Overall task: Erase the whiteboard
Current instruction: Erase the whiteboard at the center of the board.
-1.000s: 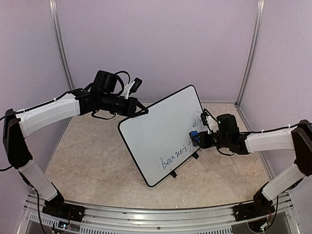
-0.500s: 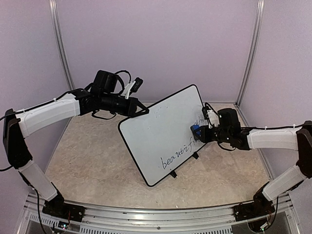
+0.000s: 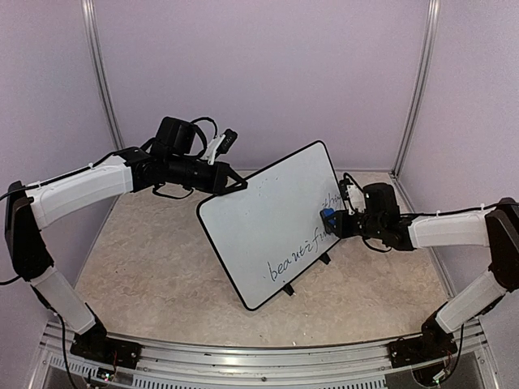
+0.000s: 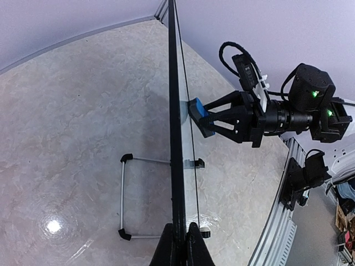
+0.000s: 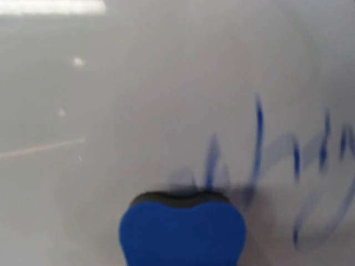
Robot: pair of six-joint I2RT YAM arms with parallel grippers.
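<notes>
The whiteboard (image 3: pixel 263 223) stands tilted on the table, white with a thin black rim. Blue handwriting (image 3: pixel 296 253) runs along its lower right side. My left gripper (image 3: pixel 233 183) is shut on the board's upper left edge. In the left wrist view the whiteboard (image 4: pixel 175 111) shows edge-on, with my left gripper (image 4: pixel 182 244) pinching its rim. My right gripper (image 3: pixel 336 220) is shut on a small blue eraser (image 3: pixel 327 216) pressed against the board's right part. In the right wrist view the eraser (image 5: pixel 183 233) sits on the whiteboard (image 5: pixel 138 100) beside smeared blue strokes (image 5: pixel 258 144).
Two black clip feet (image 3: pixel 324 259) hold the board's lower edge off the marble-patterned tabletop (image 3: pixel 154 259). A wire stand frame (image 4: pixel 123 199) sticks out behind the board. Lilac walls with metal posts (image 3: pixel 413 89) close in the back and sides.
My right gripper has slid the eraser a little up the board's right side, onto the upper writing. The left arm and the board have not moved.
</notes>
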